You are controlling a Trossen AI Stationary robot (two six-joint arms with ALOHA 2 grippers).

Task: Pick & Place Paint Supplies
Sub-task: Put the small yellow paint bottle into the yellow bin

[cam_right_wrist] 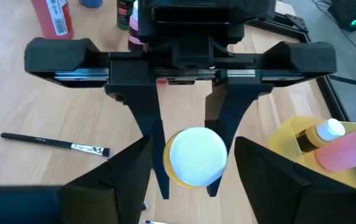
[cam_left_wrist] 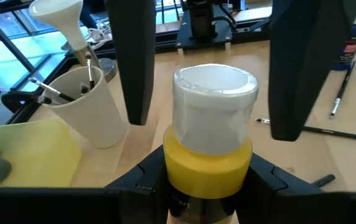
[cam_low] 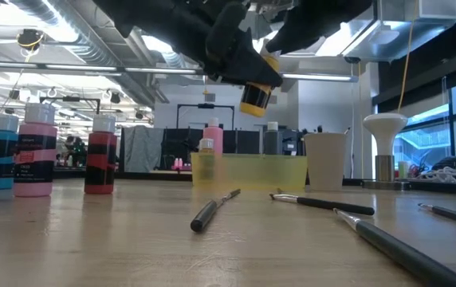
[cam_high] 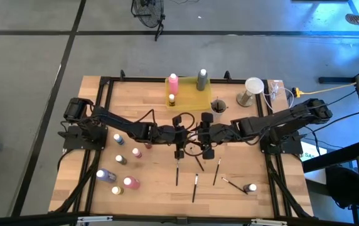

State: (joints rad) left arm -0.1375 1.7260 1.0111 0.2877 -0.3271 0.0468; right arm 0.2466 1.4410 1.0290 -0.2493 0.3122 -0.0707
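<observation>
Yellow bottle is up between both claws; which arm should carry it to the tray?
Probably the right. The left claw is shut on the yellow bottle; the right claw already straddles its white cap, open. The yellow tray lies just beyond.

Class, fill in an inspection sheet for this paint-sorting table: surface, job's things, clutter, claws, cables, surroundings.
Surface: wooden table, black frame around it.
Job's things: yellow bottle with a white cap held in the air; pink bottle and grey bottle in the yellow tray; more bottles at the left; brushes lying loose at the front.
Clutter: cup holding brushes; white funnel-shaped stand.
Claws: left claw shut on the yellow bottle; right claw open, fingers either side of the cap.
Cables: loose wires at the far right corner.
Surroundings: grey floor, fan beyond the table.
</observation>
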